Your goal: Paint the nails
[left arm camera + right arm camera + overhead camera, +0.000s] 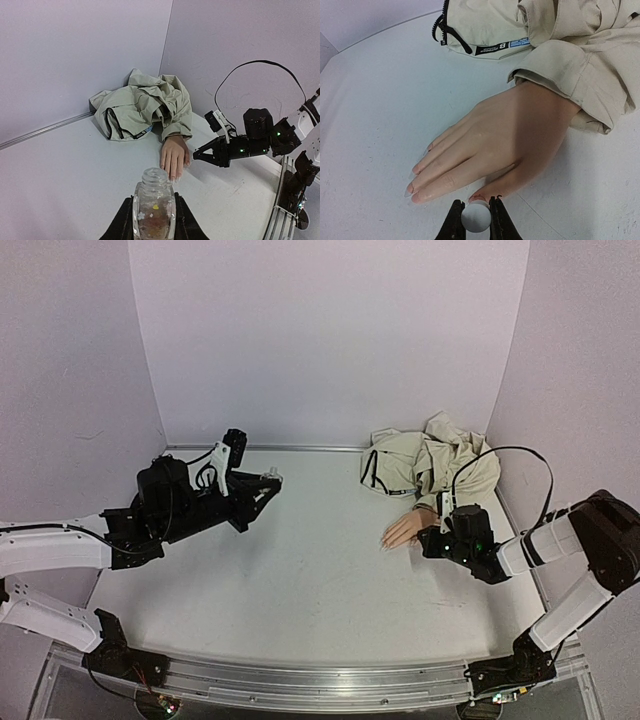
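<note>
Mannequin hand [405,530]: lies palm down on the bench [300,590], right of centre, with its wrist inside a beige sleeve [570,65].
Long axis: runs roughly left to right across the bench, slightly skewed. The fingertips point toward the left arm's side and a little toward the near edge; the wrist points toward the far right corner.
Nails [410,189]: at the left-hand ends of the fingers, low against the bench surface. They are long and pale; I cannot tell whether any colour is on them.
Thumb: on the near side of the hand, its tip just beside the right fingers, with a thin reddish line at the tip.
Right gripper [425,542]: low at the thumb side of the hand. Its fingers [454,222] are closed narrow on a white round cap [476,216], seen end-on.
Left gripper [268,480]: over the far-left part of the bench, well apart from the hand and aimed toward it. Its fingers [120,227] are clamped on a small clear bottle [154,200], which stands upright in the wrist view and has flower decals and reddish-brown contents.
Jacket [430,455]: crumpled in the far right corner behind the wrist, with a black zipper and a dark label [502,46] on the near fold.
In the way: the right gripper crowds the thumb side only, and the jacket bulk sits behind the wrist. The fingertips show uncovered in both wrist views.
Cable [520,455]: a black loop arches over the right arm beside the jacket.
</note>
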You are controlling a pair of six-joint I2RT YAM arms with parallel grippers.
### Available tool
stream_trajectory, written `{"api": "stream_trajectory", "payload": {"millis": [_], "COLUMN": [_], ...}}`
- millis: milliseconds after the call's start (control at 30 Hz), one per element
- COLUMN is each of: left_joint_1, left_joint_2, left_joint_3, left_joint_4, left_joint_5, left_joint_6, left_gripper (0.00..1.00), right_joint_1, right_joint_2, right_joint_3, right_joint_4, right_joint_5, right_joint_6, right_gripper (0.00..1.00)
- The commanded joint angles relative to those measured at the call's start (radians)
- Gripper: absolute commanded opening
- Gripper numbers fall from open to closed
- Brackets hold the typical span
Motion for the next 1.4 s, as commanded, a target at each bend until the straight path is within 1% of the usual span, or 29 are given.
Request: {"api": "stream_trajectory", "payload": {"millis": [0, 633, 700, 933, 1000, 1067, 1167, 1367], "left_joint_1": [0.006, 0.006, 0.005, 0.005, 0.006, 0.006, 0.006, 0.006], "left_joint_2": [-0.029, -0.04, -0.041, -0.041, -0.041, -0.041, -0.042, -0.036], "left_joint_3": [0.002, -0.002, -0.002, -0.003, -0.002, -0.001, -0.001, 0.006], "left_joint_4": [0.033, 0.032, 0.032, 0.032, 0.032, 0.032, 0.032, 0.032], "left_joint_5": [-0.009, -0.01, -0.007, 0.007, 0.008, 0.01, 0.016, 0.032], "left_joint_6": [0.012, 0.011, 0.012, 0.014, 0.015, 0.016, 0.018, 0.026], "left_gripper": [0.0, 0.0, 0.0, 0.0, 0.0, 0.0, 0.0, 0.0], "right_joint_1": [0.006, 0.006, 0.006, 0.006, 0.006, 0.007, 0.007, 0.007], "right_joint_2": [0.011, 0.034, 0.025, -0.033, -0.049, -0.068, -0.082, -0.039], "right_joint_3": [0.037, 0.035, 0.03, -0.007, -0.014, -0.017, -0.019, 0.02], "right_joint_4": [0.042, 0.072, 0.081, 0.086, 0.072, 0.039, 0.032, 0.029], "right_joint_5": [0.013, -0.072, -0.103, -0.12, -0.104, -0.047, -0.003, 0.032], "right_joint_6": [-0.012, -0.013, -0.016, -0.014, -0.009, -0.008, -0.007, -0.015], "right_gripper": [0.0, 0.0, 0.0, 0.0, 0.0, 0.0, 0.0, 0.0]}}
